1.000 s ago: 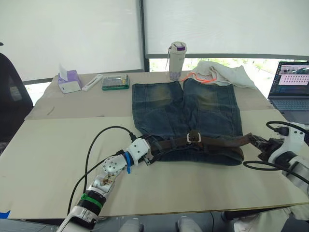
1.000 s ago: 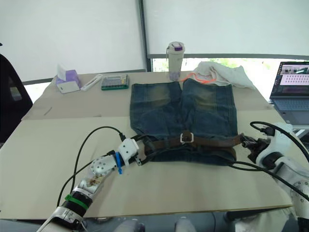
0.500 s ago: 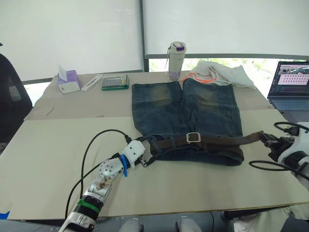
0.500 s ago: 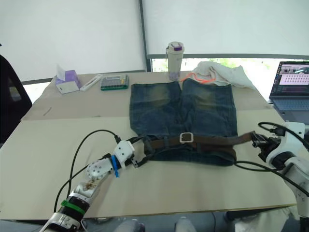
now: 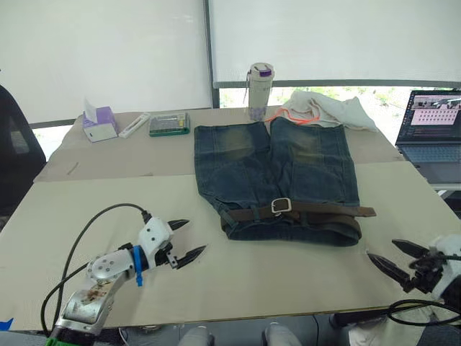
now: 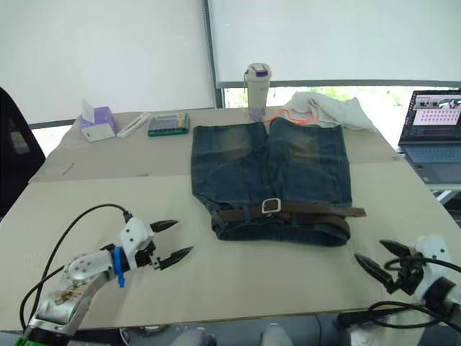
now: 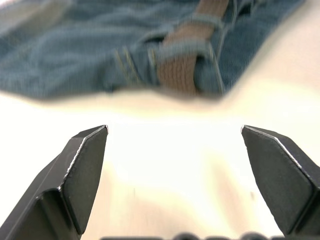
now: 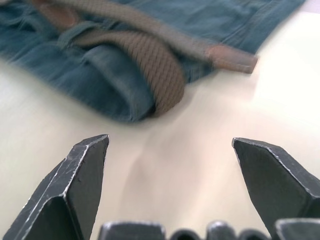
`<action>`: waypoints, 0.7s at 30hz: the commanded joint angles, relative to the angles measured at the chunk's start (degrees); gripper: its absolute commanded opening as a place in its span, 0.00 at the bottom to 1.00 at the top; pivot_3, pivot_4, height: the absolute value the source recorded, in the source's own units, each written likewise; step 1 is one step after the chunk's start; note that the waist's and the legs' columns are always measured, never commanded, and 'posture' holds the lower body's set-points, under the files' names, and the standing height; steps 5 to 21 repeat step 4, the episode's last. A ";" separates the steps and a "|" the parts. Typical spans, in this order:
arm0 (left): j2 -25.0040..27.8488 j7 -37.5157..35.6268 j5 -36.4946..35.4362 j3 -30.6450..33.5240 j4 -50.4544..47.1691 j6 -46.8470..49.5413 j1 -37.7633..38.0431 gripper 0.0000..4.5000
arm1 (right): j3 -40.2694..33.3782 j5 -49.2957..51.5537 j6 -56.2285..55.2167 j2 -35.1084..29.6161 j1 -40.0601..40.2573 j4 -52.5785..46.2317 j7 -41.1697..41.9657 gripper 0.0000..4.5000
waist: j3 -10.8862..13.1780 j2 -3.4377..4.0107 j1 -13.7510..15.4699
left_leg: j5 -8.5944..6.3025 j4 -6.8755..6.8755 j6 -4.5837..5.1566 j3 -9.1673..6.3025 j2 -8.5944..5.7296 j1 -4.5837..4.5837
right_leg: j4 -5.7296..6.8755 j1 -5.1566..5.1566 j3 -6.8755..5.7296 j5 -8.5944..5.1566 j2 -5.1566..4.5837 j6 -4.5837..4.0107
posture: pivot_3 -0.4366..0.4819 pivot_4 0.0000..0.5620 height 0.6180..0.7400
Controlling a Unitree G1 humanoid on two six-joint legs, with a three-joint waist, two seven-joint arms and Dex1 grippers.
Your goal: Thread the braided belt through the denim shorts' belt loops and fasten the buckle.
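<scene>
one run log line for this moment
left pincer: open, off shorts | right pincer: open, off belt | braided belt: lies along waistband of denim shorts | buckle: at front centre

White wrist housings w/ pointed black fingers; left arm silver, blue band, green ring, black cable looping from 11 o'clock.

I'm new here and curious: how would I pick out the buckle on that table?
Find the denim shorts spread mid-table. A braided belt crosses their waistband at the near edge. The buckle is the small silver rectangular frame on it, the only shiny metal there.
</scene>
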 commanded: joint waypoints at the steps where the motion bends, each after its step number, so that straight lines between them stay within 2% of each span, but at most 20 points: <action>1: 1.21 -0.35 0.52 1.93 -1.58 -0.33 1.60 1.00 | -1.25 -2.12 -6.93 -1.98 0.27 5.84 5.97 0.99 | 0.00 0.01 0.05 | 0.00 -0.04 0.00 0.00 0.00 0.02 | 0.00 0.03 0.00 0.04 -0.01 -0.10 | 0.48 0.27 1.00; 4: 1.68 -0.43 1.54 1.34 -1.90 0.81 2.52 1.00 | -1.53 -2.33 -6.38 -2.27 -1.52 9.35 6.22 0.99 | 0.01 0.01 0.08 | 0.00 -0.05 0.00 0.00 0.00 0.02 | -0.01 0.03 0.00 0.12 -0.04 -0.25 | 0.48 0.27 1.00; 21: 1.68 -0.43 1.54 1.34 -1.90 0.81 2.52 1.00 | -1.53 -2.33 -6.38 -2.27 -1.52 9.35 6.22 0.99 | 0.01 0.01 0.08 | 0.00 -0.05 0.00 0.00 0.00 0.02 | -0.01 0.03 0.00 0.12 -0.04 -0.25 | 0.48 0.27 1.00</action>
